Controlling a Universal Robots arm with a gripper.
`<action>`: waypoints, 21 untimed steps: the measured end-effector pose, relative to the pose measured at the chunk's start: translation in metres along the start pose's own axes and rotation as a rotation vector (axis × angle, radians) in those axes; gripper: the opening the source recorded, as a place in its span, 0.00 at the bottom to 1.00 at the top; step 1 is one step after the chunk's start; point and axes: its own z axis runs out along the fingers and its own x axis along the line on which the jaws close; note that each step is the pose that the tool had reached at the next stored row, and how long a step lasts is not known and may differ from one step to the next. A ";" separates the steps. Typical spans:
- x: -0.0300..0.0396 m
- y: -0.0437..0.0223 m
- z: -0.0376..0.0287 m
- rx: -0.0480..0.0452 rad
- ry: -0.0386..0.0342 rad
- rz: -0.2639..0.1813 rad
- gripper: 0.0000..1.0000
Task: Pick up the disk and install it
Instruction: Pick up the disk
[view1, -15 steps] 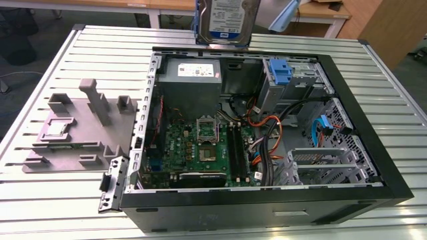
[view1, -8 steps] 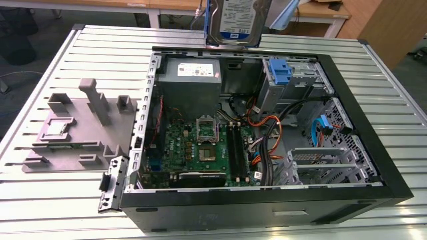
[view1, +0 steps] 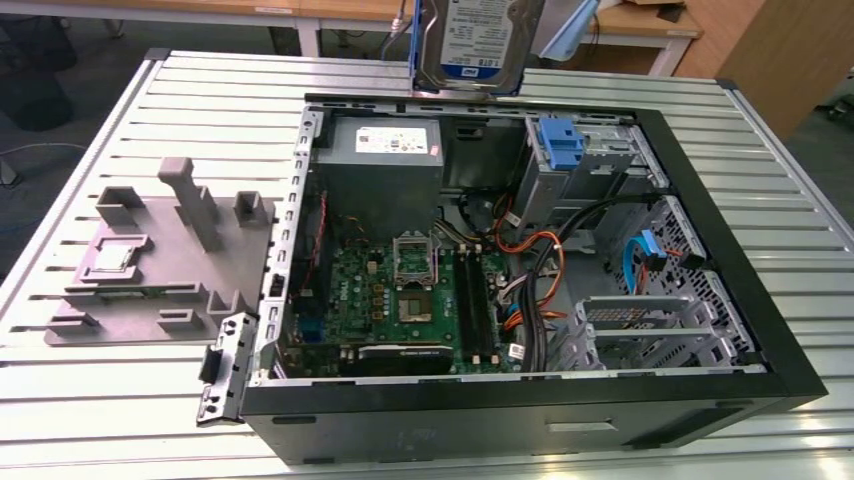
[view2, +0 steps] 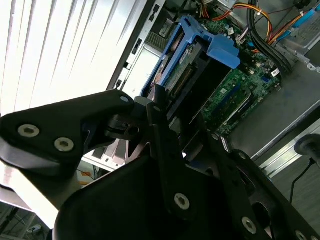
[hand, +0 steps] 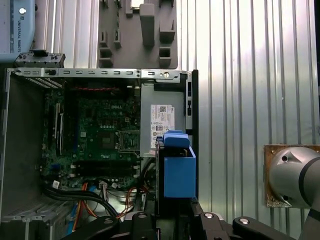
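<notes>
The disk (view1: 475, 42), silver with a white-and-blue label, hangs upright above the far edge of the open computer case (view1: 747, 300). In both wrist views it shows with its blue carrier rails (view2: 210, 47) (hand: 178, 170), held over the case's corner near the power supply. My gripper (hand: 172, 217) is shut on the disk, with its black fingers (view2: 160, 112) pressed against the disk's sides. Beneath it the case lies on its side with the motherboard (view1: 414, 290) exposed.
Inside the case are a grey power-supply box (view1: 380, 150), a blue bracket on a grey metal cage (view1: 567, 150), orange and black cables (view1: 534, 280) and a lower drive cage (view1: 641, 325). A grey moulded fixture (view1: 154, 260) lies on the slatted metal table (view1: 107, 420).
</notes>
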 end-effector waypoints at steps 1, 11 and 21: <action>0.0004 -0.0001 -0.0001 -0.0001 0.0002 0.000 0.35; 0.0056 0.0000 -0.0002 0.0000 0.0000 0.000 0.35; 0.0101 0.0000 -0.0003 0.0000 0.0000 0.000 0.35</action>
